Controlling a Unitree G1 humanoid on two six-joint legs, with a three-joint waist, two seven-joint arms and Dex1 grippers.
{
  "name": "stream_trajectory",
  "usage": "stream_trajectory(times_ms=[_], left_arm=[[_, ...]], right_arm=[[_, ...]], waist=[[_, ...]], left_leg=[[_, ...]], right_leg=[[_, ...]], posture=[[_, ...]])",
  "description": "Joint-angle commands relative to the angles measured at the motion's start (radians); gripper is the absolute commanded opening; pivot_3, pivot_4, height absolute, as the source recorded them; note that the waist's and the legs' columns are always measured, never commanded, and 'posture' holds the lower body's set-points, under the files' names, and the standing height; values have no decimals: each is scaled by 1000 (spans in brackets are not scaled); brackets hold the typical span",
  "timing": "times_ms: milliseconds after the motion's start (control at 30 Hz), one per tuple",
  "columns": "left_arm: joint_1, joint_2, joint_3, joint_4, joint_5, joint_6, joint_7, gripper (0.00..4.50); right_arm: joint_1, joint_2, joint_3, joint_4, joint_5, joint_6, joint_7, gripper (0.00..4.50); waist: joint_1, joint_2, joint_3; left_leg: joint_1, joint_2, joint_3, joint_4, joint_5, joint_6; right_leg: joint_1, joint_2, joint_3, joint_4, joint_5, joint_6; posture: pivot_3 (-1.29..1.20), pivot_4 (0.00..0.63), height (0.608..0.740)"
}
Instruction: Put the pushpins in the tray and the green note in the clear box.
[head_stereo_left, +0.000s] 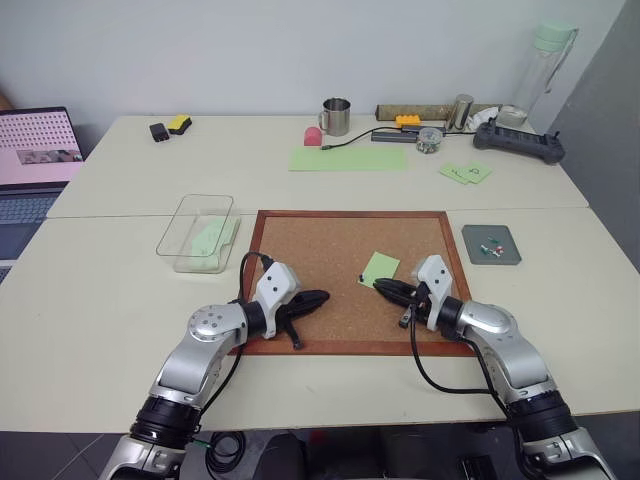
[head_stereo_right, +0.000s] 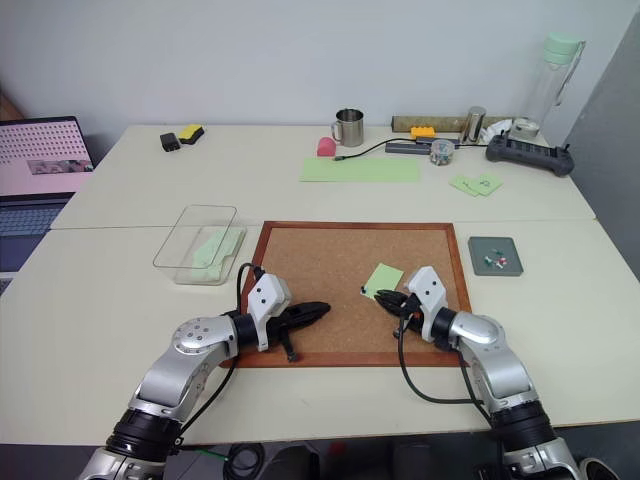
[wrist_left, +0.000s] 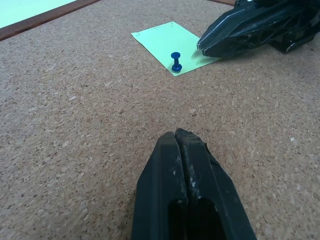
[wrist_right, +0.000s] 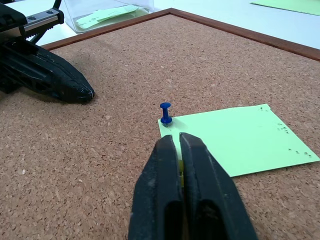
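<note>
The right gripper (wrist_right: 181, 150), its two black fingers pressed together and holding a small yellow pushpin, pointed at the near corner of the green note (wrist_right: 235, 140) on the corkboard (head_stereo_left: 330, 255), with a faint yellow-green sliver of the pin between the fingers. The left gripper (wrist_left: 176, 137) was likewise closed but empty, resting over the board's near left part, well apart from the note.

Going by size: the table (head_stereo_left: 100, 290) carried the corkboard at its near middle. The clear box (head_stereo_left: 197, 232) stood just off the board's far left corner with green paper already in it. The tray (head_stereo_left: 491, 244) lay beside the board's far right corner, with a few pushpins (head_stereo_left: 487, 247) inside.

The note lay toward the board's right side, its near left corner pinned by a blue pushpin (wrist_right: 165, 113) standing upright. That pin stood just ahead of the right gripper's tips, slightly to their left, shaft vertical. The right arm was plainly the nearer; the left would have had to cross the board. In all likelihood the pin must come out before the note can travel to the box.

No brand, label or legible writing showed on the task's things; scribbled notes (head_stereo_left: 466, 173) near the table's far right edge were unreadable.
</note>
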Motion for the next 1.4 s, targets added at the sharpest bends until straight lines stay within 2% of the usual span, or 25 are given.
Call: stream_trajectory(times_ms=[33, 367, 667, 867, 1033, 1267, 1333, 1400], left_arm=[[14, 9, -10, 21, 27, 16, 10, 0], [22, 15, -12, 27, 26, 8, 3, 0], [12, 14, -16, 37, 28, 2, -3, 0], [16, 16, -18, 38, 30, -2, -6, 0], [12, 11, -24, 40, 33, -4, -8, 0], [9, 13, -21, 40, 34, -6, -7, 0], [12, 15, -20, 38, 38, -7, -4, 0], [16, 17, -19, 35, 37, -7, -2, 0]], right_arm=[[-6, -8, -21, -32, 10, -5, 5, 8], [5, 7, -87, -253, 144, 120, -23, 8], [-1, 7, -172, -265, 162, 153, -108, 8], [-97, -68, -348, -35, 52, 107, -323, 8], [-194, -150, -426, 198, 3, 90, -404, 8], [-292, -161, -440, 413, 26, 84, -375, 8], [-311, -157, -433, 452, 30, 78, -358, 440], [-328, -152, -435, 483, 33, 69, -348, 612]], waist=[[0, 0, 0], [2, 0, 0], [1, 0, 0], [2, 0, 0], [2, 0, 0], [0, 1, 0], [0, 1, 0], [0, 1, 0]], left_leg=[[0, 0, 0, 0, 0, 0], [-1, 0, -1, 0, 0, 0], [-1, -1, -4, 0, 0, 0], [-1, -1, -4, 0, 0, 0], [0, -2, -3, -1, 0, 0], [0, -2, -2, 0, 0, 0], [0, -2, -2, 0, 0, 0], [0, -2, -2, 0, 0, 0]], right_leg=[[0, 0, 0, 0, 0, 0], [0, 0, -1, 0, 0, 0], [0, 0, -1, 0, 0, 0], [0, 0, -1, 0, 0, 0], [0, -1, 0, 0, 0, 0], [0, -1, 1, 0, 0, 0], [0, -1, 1, 0, 0, 0], [0, -1, 1, 0, 0, 0]], posture=[[0, 150, 740], [0, 150, 740], [0, 150, 740], [0, 150, 740], [0, 150, 740], [0, 150, 740], [0, 150, 740], [0, 150, 740]])
